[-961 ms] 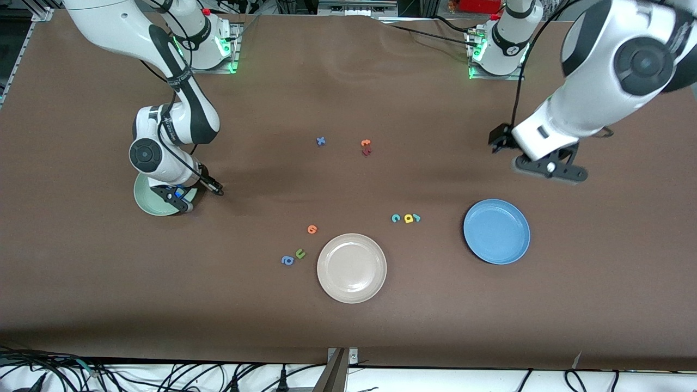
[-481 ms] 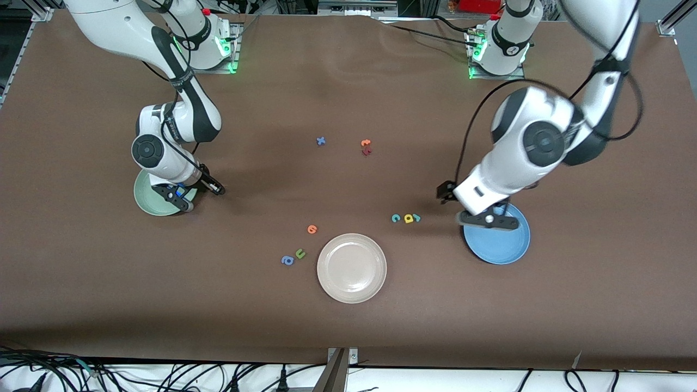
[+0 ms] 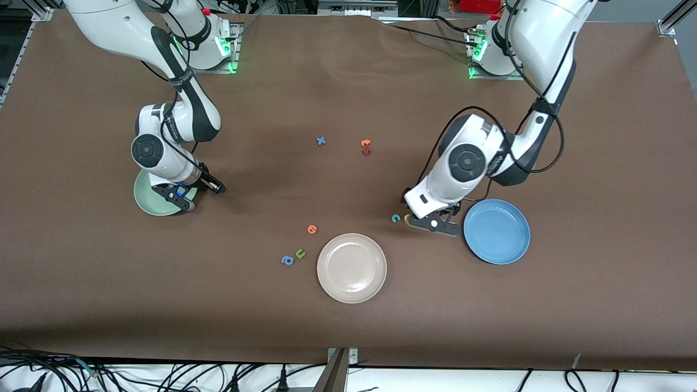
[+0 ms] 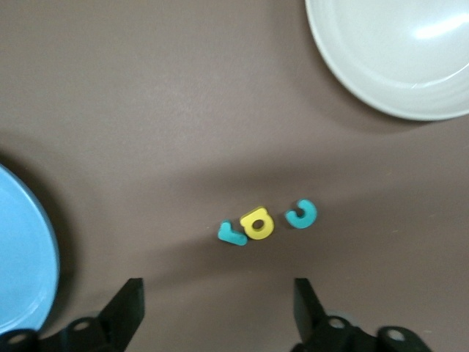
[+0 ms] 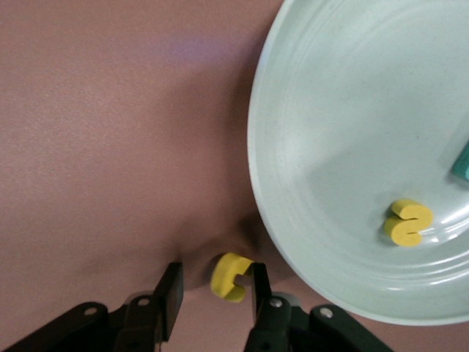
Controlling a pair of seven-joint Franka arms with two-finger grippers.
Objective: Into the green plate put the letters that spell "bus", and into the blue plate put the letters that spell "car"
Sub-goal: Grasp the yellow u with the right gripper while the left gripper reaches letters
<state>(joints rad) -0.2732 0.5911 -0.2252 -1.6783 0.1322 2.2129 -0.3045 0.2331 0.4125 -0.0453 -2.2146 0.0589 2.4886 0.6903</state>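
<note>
- The left tool (image 4: 212,312) hangs low over the desk (image 3: 348,321) with its fingers spread wide and holding nothing. The teal c (image 4: 301,213), yellow a (image 4: 257,224) and teal r (image 4: 232,235) lie just ahead of its fingertips, and the blue plate (image 3: 496,231) sits just beside it.
- The right tool (image 5: 212,297) is partly open around the yellow u (image 5: 229,276) on the desk, at the green plate's (image 5: 308,147) rim. A yellow s (image 5: 407,221) lies in that plate.

The brown table (image 3: 348,81) carries three plates: the green plate (image 3: 146,202) at nine o'clock, a beige plate (image 3: 352,268) at six and the blue plate (image 3: 496,231) at four. Foam letters lie scattered: teal c (image 3: 396,218), orange letter (image 3: 312,229), green u (image 3: 300,253), blue a (image 3: 287,261), blue x (image 3: 321,141).
</note>
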